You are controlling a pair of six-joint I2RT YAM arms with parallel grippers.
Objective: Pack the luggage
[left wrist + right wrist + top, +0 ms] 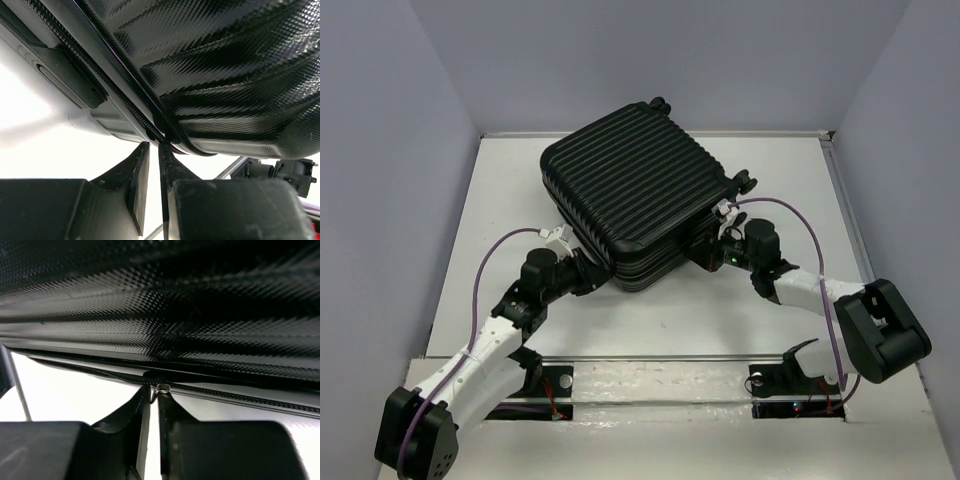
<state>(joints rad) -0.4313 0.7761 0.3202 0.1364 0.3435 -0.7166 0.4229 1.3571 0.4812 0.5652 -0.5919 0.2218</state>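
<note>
Right tool pinched on the zip pull. Left tool near-shut at the seam, hold unclear. Luggage lies closed on the bench, dead ahead; the seam runs crosswise to my fingers.

Black ribbed luggage, white table

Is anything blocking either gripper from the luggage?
Nothing visible. Both are at the luggage along its zipper seam: the right gripper pinches the zipper pull, the left gripper sits nearly shut against the seam.
</note>
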